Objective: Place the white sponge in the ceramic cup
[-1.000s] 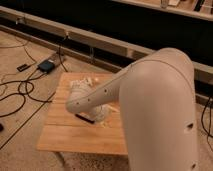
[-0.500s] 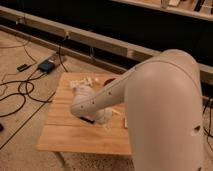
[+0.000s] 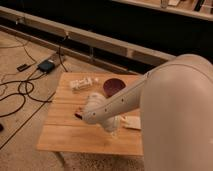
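Sponge (image 3: 132, 122) lies flat on the table (image 3: 65, 135), just beside the lowered gripper (image 3: 113, 128), whose jaws stand wide.

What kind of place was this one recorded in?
Likely a lab or workshop: a small wooden table on speckled floor, loose cables and a black box lying about. The gripper hangs over the table beside the white sponge.

You get no readable text anywhere, not even on the whitish package (image 3: 81, 83); gripper (image 3: 113, 126) low over the table (image 3: 70, 135).
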